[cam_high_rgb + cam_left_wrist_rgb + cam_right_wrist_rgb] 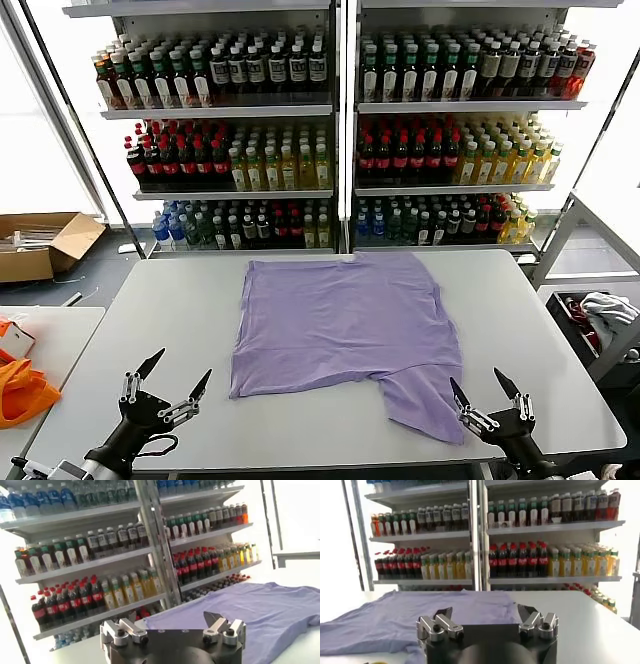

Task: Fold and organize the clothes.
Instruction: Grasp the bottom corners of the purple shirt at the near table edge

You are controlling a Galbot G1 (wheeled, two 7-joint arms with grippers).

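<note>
left hand (171, 380), right hand (485, 391): pointed fingers spread, empty | lilac T-shirt (340, 320): soft, wrinkled, flat on table (550, 330)

One lilac T-shirt (345, 325) on one grey table (180, 300) — two grippers, left (170, 380) and right (485, 388) — two shelving units (340, 120), one cardboard box (45, 243).

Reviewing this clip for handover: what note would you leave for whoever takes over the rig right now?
Left gripper: open, empty, at the near left edge of the table.
Right gripper: open, empty, at the near right edge, just off the shirt's near corner.
Lilac T-shirt: spread mostly flat mid-table, plain side up, one sleeve trailing toward the right gripper.
Done: nothing folded.
Left: fold the shirt and place it tidily.
</note>
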